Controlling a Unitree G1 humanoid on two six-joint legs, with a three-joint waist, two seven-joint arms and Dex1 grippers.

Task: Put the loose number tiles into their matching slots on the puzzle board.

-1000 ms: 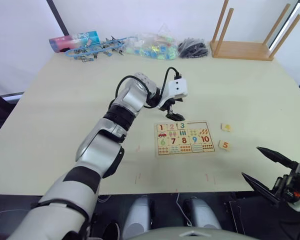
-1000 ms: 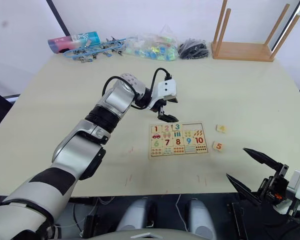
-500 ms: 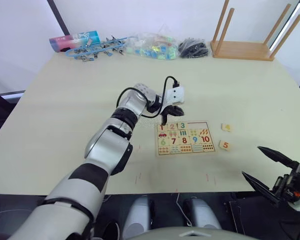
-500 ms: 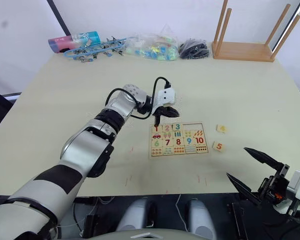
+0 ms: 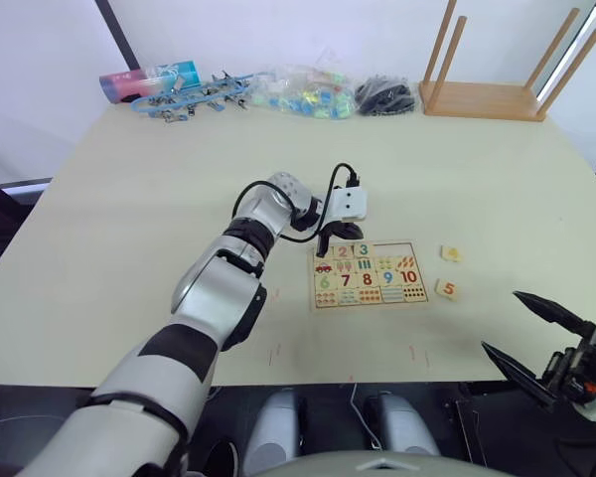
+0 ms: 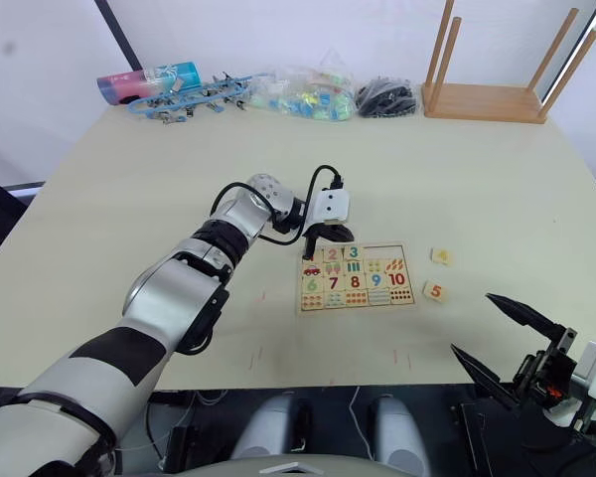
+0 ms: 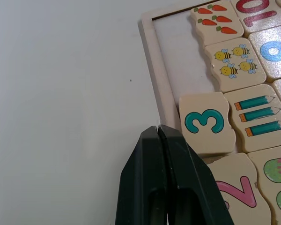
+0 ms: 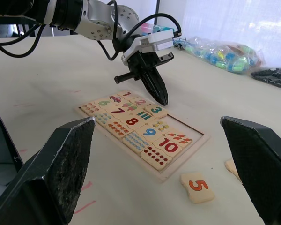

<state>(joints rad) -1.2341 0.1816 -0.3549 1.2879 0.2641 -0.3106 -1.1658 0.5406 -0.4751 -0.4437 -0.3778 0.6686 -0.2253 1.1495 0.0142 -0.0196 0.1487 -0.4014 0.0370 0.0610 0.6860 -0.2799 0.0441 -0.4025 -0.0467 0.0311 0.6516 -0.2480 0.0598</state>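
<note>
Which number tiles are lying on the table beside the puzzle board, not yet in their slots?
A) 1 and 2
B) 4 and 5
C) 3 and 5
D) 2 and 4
B: the yellow 4 tile and the orange 5 tile lie on the table, on the robot's right of the puzzle board, while 1, 2 and 3 sit in its upper row.

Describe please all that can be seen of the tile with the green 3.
The green 3 tile is a small square of pale wood with rounded corners. It sits slightly askew in the top row of the puzzle board, against the frame, between the 2 tile and empty slots. The shut left gripper rests beside it.
</note>
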